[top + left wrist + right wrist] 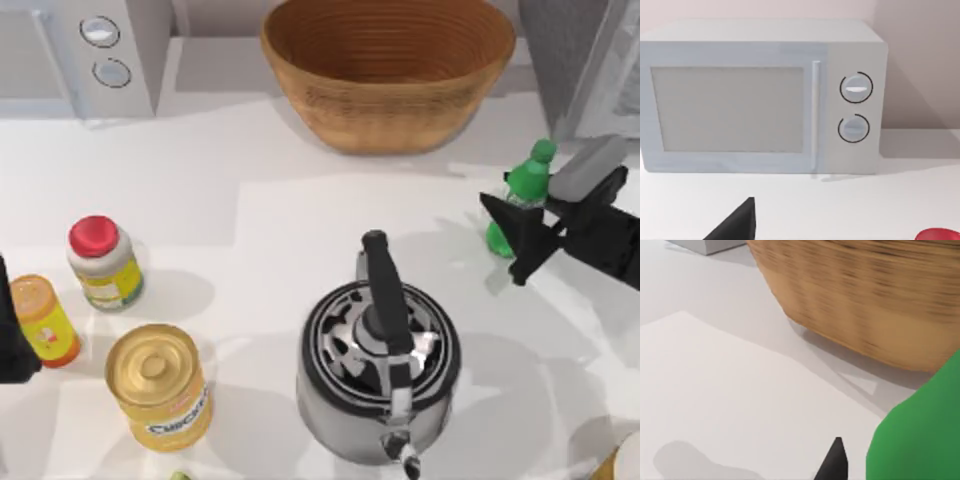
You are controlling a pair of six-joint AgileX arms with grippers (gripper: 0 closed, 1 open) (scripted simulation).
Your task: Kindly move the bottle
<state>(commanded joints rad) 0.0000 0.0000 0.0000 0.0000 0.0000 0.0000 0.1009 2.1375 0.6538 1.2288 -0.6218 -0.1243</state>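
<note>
The bottle [522, 190] looks like glossy green plastic. The kettle [378, 372] is polished metal with a black matt handle. The basket [388, 66] is woven, ribbed and rough, wood-brown. The bench [250, 230] is smooth, matt white. The microwave [760, 97] has a smooth pale-grey casing. The right claw [520, 235] is matt black.

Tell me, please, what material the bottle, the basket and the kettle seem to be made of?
The bottle: probably glossy green plastic, judging by its smooth, even colour. The basket: apparently woven wicker, with ribbed brown walls. The kettle: likely polished metal, mirror reflections on its body, with a black handle.
</note>
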